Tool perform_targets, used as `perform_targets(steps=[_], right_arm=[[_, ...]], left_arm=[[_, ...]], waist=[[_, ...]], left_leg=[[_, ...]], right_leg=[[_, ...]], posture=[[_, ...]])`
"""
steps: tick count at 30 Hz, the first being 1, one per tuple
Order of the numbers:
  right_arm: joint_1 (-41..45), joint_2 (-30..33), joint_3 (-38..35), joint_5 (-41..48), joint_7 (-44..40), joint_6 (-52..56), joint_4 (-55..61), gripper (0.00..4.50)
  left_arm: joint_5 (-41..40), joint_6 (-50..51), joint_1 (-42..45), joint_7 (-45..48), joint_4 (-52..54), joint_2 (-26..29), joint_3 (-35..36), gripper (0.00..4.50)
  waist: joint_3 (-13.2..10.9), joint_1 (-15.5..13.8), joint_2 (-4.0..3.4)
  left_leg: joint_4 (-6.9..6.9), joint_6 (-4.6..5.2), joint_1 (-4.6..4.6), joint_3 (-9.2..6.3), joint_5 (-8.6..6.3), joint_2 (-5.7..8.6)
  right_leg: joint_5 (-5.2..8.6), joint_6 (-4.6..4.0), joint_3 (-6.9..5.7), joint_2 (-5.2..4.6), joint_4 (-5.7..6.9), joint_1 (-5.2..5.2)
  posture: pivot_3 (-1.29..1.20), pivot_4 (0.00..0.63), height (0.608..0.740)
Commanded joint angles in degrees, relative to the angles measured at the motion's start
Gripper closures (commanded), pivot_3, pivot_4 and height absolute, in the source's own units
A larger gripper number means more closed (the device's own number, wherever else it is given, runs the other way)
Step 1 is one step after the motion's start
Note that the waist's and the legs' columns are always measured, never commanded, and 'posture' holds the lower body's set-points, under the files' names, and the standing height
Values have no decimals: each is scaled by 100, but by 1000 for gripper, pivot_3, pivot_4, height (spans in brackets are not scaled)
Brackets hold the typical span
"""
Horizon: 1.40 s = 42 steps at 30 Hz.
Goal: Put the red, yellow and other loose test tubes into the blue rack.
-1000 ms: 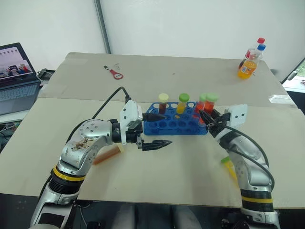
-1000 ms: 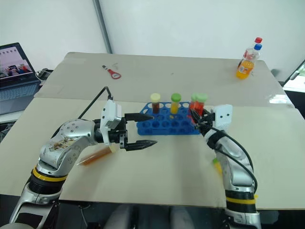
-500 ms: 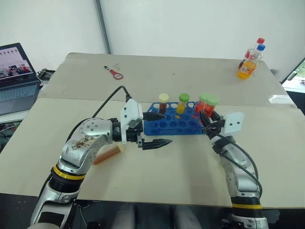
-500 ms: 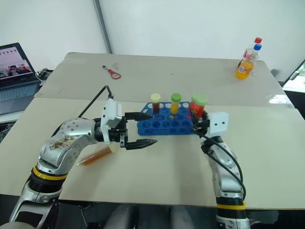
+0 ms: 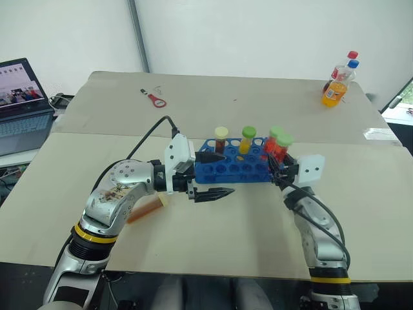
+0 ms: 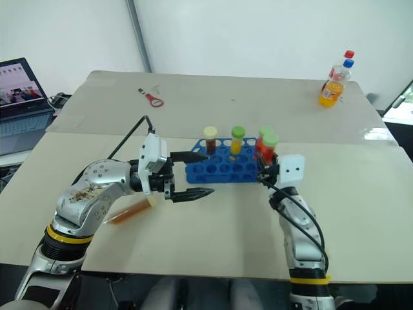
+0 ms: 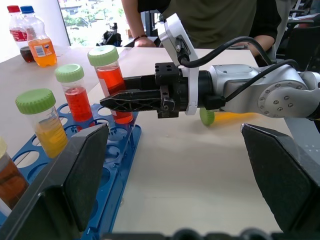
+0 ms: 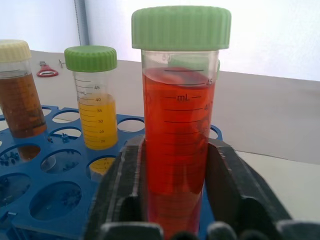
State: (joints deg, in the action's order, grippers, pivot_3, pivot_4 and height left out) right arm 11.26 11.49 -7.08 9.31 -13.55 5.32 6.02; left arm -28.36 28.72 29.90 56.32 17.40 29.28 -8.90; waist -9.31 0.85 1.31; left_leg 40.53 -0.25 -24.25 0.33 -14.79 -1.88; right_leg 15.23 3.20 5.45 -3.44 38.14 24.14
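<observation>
— Pale table (image 5: 258,103) before a white wall; a laptop (image 5: 22,103) at the left, an opener (image 5: 157,99) and soda bottles (image 5: 339,81) at the back. Where's the rack?

— The rack (image 5: 232,169) is mid-table. Upright in it: a brown tube (image 5: 221,140), a yellow tube (image 5: 246,142) and a red tube (image 7: 77,100).

— And the right gripper (image 5: 279,166)?

— It is around a second red tube (image 8: 177,130), upright at the rack's right end. Whether it squeezes the tube, I cannot tell.

— The left gripper (image 5: 228,174)?

— Spread wide, empty, at the rack's left end; one finger over the rack, the other over the table.

— Any loose tubes?

— A brown-orange tube (image 5: 145,208) lies beneath the left arm, and a green-capped tube (image 7: 207,116) lies behind the right arm.
</observation>
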Motion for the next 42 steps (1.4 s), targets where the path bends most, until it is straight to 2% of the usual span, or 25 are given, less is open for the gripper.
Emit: perform_targets(steps=[1,3,8,12,17,19,23,30,36,42], right_arm=[[-128,245,-151,210,-170,263,513,1078],[-287,535,-204,278,-340,571,844,360],[-1069,1684,-858,953,-895,2124,2173,360],[-1609,2810,-1631,1838,-1468,3477,3255,360],[-2017,4338,-2064,2367,-1901,5483,3855,360],[-2046,4659,-2169,2561,-1956,6136,3910,360],[-1908,5261,-1819,2675,-2081,6877,3720,360],[-1475,5675,-917,2606,-2381,6961,2998,360],[-658,5676,70,2428,-2462,6894,2331,360],[-56,5751,573,2605,-2696,7247,2271,2201]], left_arm=[[-14,-56,97,-78,101,-65,45,0],[3,-31,82,-137,132,-80,45,0],[160,97,63,-214,226,127,-21,0],[382,-88,-38,136,356,606,-156,0],[365,-242,-211,672,672,1067,-273,0],[267,-154,-222,801,797,1133,-297,0],[46,-83,-260,1163,963,1247,-343,0],[134,-273,-317,1312,1052,1155,-474,0],[313,-391,-318,1142,1008,971,-611,0],[395,-375,-348,1046,1043,847,-676,0]], waist=[[0,-2,0],[0,-10,-1],[0,-20,-2],[-1,-1,-6],[-2,18,-3],[-2,-3,0],[-2,-35,1],[-3,-19,3],[-3,-11,3],[-3,-25,3]], left_leg=[[0,0,0,0,0,1],[0,0,-1,0,0,1],[0,1,-1,-3,-1,2],[-3,2,-2,-5,-1,1],[-10,2,11,-5,-1,-3],[-9,2,9,-5,0,-2],[-8,2,2,-7,0,5],[-8,2,0,-7,0,4],[-8,2,0,-6,0,4],[-8,2,-4,-8,0,4]], right_leg=[[0,0,0,-1,0,0],[0,0,0,-1,-1,0],[0,0,-1,-1,-3,-3],[1,1,-1,1,-8,-6],[2,1,3,8,-10,-14],[2,1,4,8,-12,-14],[3,3,5,2,-20,-16],[3,3,5,3,-25,-14],[3,3,6,4,-24,-11],[3,3,4,3,-22,-8]], posture=[[0,150,705],[0,150,705],[0,150,705],[0,150,705],[0,150,705],[0,150,705],[0,150,705],[0,150,705],[0,150,705],[0,150,705]])
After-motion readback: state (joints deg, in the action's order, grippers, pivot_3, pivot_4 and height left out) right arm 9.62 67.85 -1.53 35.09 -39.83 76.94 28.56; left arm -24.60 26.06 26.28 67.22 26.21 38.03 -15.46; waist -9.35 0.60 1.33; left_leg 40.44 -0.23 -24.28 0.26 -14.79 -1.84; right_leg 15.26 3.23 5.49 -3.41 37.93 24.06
